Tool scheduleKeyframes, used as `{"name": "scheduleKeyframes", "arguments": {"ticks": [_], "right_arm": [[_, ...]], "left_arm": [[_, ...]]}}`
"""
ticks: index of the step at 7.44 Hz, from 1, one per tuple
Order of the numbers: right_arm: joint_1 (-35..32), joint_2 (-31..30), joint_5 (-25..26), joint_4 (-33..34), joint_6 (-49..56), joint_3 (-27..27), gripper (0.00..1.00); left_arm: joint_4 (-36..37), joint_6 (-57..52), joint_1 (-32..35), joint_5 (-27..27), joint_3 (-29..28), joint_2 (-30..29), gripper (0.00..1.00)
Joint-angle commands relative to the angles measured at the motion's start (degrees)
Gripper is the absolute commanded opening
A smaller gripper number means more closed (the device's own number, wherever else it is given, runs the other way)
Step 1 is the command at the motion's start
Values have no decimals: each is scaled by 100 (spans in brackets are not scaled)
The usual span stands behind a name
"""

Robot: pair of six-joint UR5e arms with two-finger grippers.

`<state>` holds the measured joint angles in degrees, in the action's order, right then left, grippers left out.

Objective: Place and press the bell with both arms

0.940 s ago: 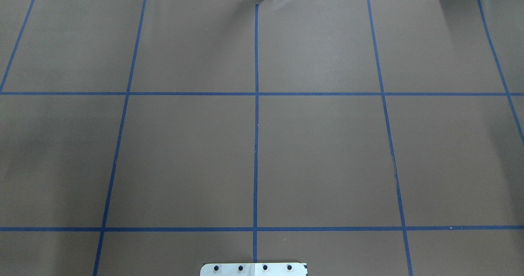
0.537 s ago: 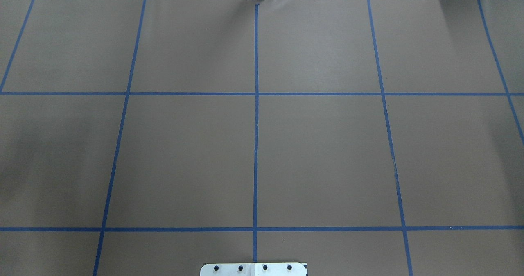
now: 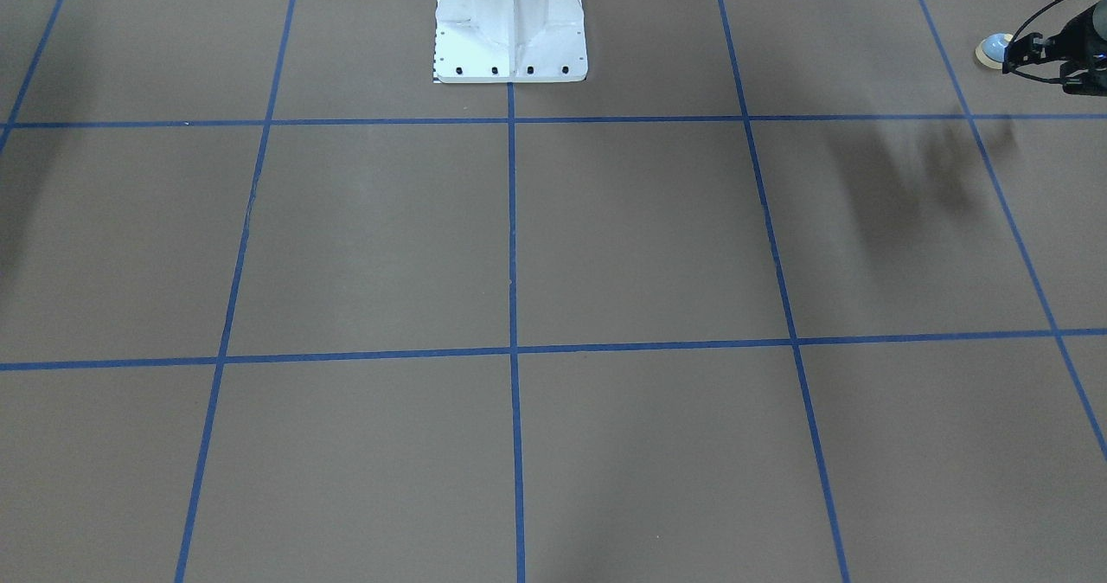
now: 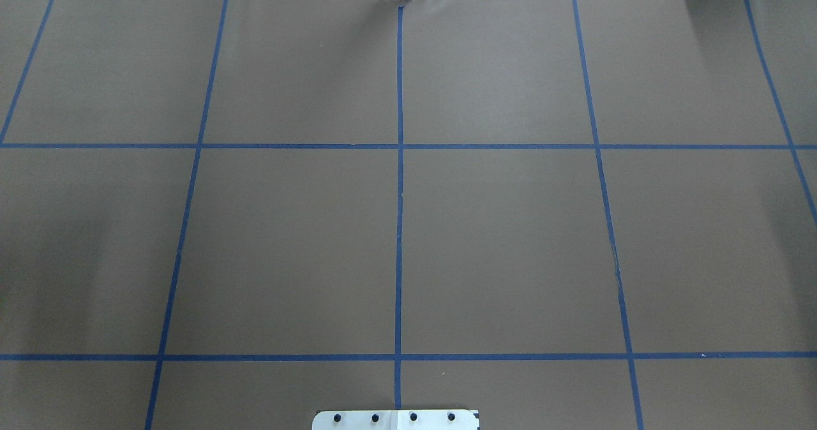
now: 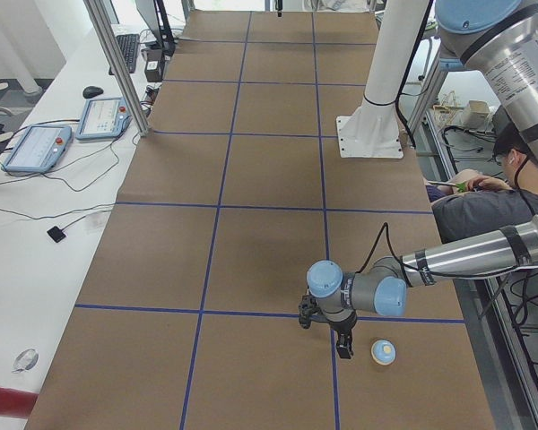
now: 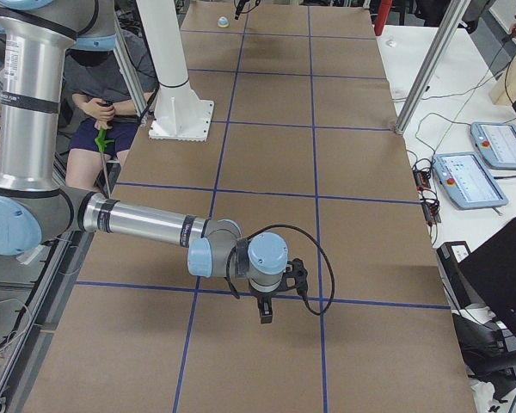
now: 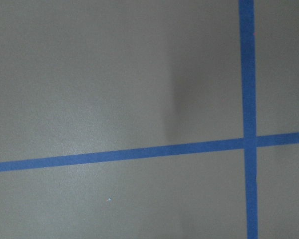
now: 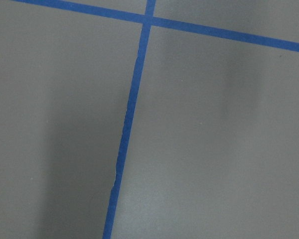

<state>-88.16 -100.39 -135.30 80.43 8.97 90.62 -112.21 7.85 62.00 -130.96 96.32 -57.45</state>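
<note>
The bell (image 3: 993, 47) stands on the brown table at the robot's left end, near the robot's edge; it also shows in the exterior left view (image 5: 383, 351) and far off in the exterior right view (image 6: 224, 21). My left gripper (image 3: 1010, 55) hangs low just beside the bell, apart from it (image 5: 343, 349), its fingers wide open and empty. My right gripper (image 6: 265, 315) points down over the table's right end, holding nothing; I cannot tell whether it is open or shut. Both wrist views show only brown paper and blue tape.
The white pedestal (image 3: 510, 21) stands bolted at the robot's edge, mid-table (image 4: 396, 419). A seated person (image 5: 484, 210) is behind the robot. Teach pendants (image 5: 38, 148) lie on the white bench beyond the far edge. Blue tape lines (image 4: 399, 226) grid the table.
The faint shadow on the table's left side has shifted a little. No arm or bell shows in the overhead view.
</note>
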Motion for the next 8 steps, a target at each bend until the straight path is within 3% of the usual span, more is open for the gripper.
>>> {"name": "scheduleKeyframes", "arguments": {"ticks": [1,8], "right_arm": [[0,-130,3,-36,0,9,100],[0,-218,-5,-27,0,9,100]], "left_arm": [[-266,-247,-241,-9,-472,6,99],[-284,-328,-487,-465,-597,41,99]]}}
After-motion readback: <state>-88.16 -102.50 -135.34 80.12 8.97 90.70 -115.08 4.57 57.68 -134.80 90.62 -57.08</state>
